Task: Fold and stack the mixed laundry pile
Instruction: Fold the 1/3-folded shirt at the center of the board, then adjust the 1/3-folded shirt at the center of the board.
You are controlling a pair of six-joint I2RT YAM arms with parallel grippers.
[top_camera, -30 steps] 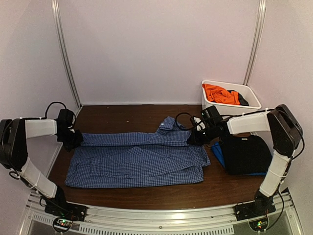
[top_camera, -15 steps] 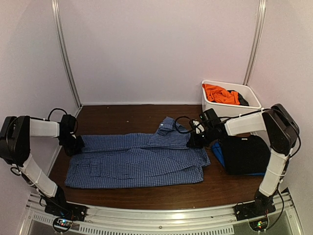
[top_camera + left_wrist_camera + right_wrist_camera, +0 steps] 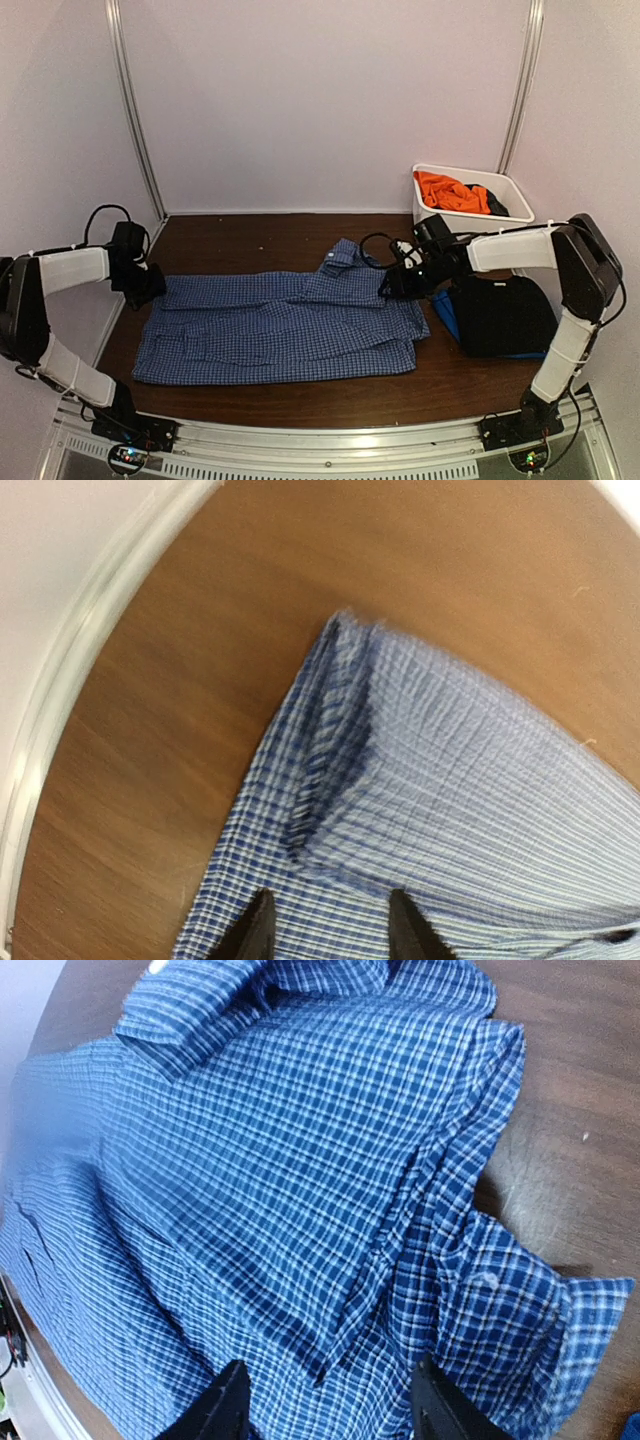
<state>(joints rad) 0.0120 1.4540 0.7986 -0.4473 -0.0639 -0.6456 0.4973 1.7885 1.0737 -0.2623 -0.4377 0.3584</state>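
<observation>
The checked shirt [image 3: 280, 325] lies spread on the table [image 3: 250, 235], between my 2 arms. It looks light, soft and floppy, so I judge it is best to pinch a folded edge or corner. My left gripper [image 3: 330, 910] and right gripper [image 3: 330, 1380] are partly open, holding nothing, just above the cloth.

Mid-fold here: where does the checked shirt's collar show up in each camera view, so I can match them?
Top external: collar at the far edge of the shirt, right of centre, just left of the right gripper.
Left wrist: not in it; only the shirt's opposite end shows.
Right wrist: collar at the top left, lying flat.
Shared landmark: the brown table, bare beside the shirt in all three.
</observation>
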